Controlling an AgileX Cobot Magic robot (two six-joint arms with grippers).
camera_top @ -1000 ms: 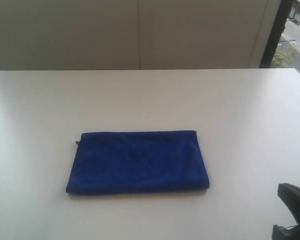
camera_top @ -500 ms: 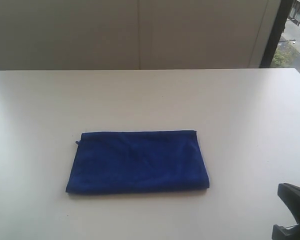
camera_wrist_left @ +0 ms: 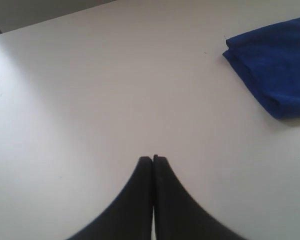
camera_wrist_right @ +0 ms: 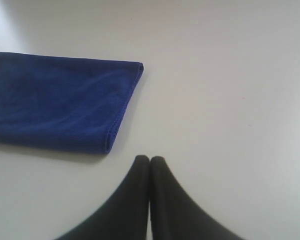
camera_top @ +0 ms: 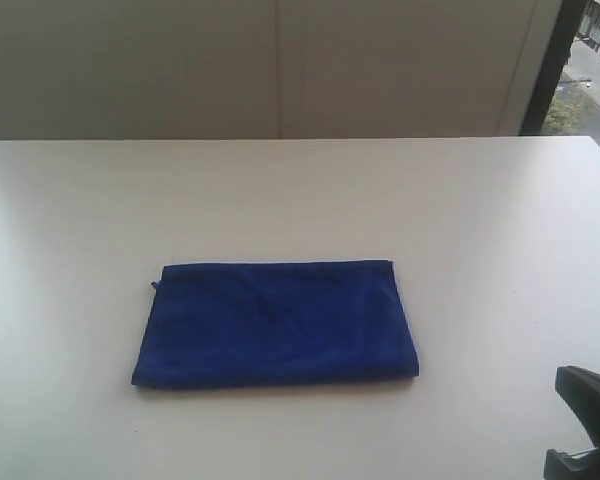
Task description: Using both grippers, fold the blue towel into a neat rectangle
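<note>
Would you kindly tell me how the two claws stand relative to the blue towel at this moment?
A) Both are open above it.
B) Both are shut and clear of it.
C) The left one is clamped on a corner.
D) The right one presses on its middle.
B: the left claw and right claw each show fingertips pressed together over bare table, apart from the folded blue towel.

- The blue towel (camera_wrist_left: 275, 65) ran off the frame edge in both wrist views.
- The left gripper (camera_wrist_left: 153, 159) and right gripper (camera_wrist_right: 149, 160) showed fingertips only, the rest cropped.
- A black arm part (camera_top: 587, 425) sat clipped at the exterior view's corner.
- A speck (camera_top: 153, 286) at the towel's edge was too small to identify.
</note>
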